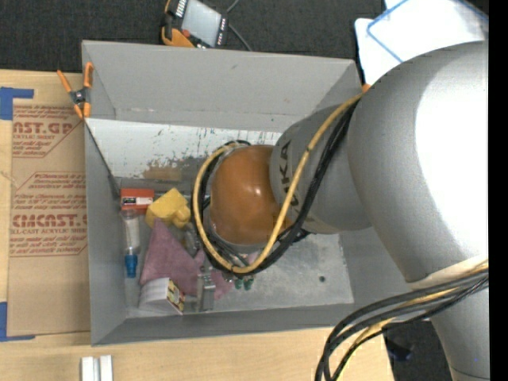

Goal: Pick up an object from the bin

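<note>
My gripper [209, 282] sticks out from under the orange wrist cover, low in the left half of the bin. It is down at the right edge of a mauve cloth [165, 254] that lies crumpled on the floor. Just left of the cover, above the cloth, sits a yellow lumpy thing [168, 206]. A small white packet with a yellow and red label [171, 294] lies at the cloth's lower edge, close to the gripper.
By the left wall lie an orange and white box [136, 200] and a clear tube with a blue part [130, 251]. The arm and its cables cover the middle of the bin. Bare floor shows at the lower right.
</note>
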Motion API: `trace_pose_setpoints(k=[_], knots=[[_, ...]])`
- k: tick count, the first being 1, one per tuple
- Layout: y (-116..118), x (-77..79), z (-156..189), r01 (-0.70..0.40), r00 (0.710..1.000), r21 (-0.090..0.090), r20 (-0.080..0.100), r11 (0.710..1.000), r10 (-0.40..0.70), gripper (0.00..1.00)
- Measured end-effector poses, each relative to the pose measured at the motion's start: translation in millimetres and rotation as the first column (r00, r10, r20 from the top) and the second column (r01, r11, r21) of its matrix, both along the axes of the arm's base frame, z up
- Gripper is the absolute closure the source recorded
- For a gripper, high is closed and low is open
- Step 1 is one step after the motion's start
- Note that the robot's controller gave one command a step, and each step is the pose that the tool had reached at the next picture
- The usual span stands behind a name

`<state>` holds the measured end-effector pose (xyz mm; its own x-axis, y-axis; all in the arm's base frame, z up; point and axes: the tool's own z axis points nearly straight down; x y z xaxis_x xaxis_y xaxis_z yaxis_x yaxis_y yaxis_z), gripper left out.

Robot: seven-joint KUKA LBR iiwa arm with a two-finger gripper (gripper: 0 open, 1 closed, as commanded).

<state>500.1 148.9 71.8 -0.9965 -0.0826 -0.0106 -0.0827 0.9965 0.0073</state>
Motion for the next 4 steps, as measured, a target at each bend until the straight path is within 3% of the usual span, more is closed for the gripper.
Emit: trace_pose_setpoints(k=[1, 2, 3, 4], knots=[[-5, 3.1, 0, -0.190, 0.982, -0.001, 0.010, 0.982, 0.190, 0.00], [1, 3.5, 3, -0.043, 0.999, 0.005, 0.012, 0.999, 0.043, 1.00], [1, 3.4, 3, -0.043, 0.999, 0.005, 0.011, 0.999, 0.043, 1.00], [0, 0.2, 39, -0.043, 0.999, 0.001, 0.000, 0.999, 0.043, 1.00]])
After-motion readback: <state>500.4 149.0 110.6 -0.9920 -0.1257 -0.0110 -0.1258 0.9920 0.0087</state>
